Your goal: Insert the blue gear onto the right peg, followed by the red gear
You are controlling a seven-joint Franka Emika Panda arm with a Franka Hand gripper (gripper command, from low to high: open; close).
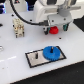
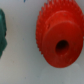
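1 red gear (image 1: 54, 29) right under gripper (image 1: 56, 25); 1 blue gear (image 1: 51, 52) farther off on 1 black-framed plate (image 1: 34, 59); 1 beige block (image 1: 18, 28) off to gripper's side.

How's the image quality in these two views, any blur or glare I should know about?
Exterior view: soft and low in detail, the white table bright and near washed out, the blue gear casting a faint shadow. Wrist view: the red gear takes up the upper right of the frame, its teeth blurred, evenly lit without glare.
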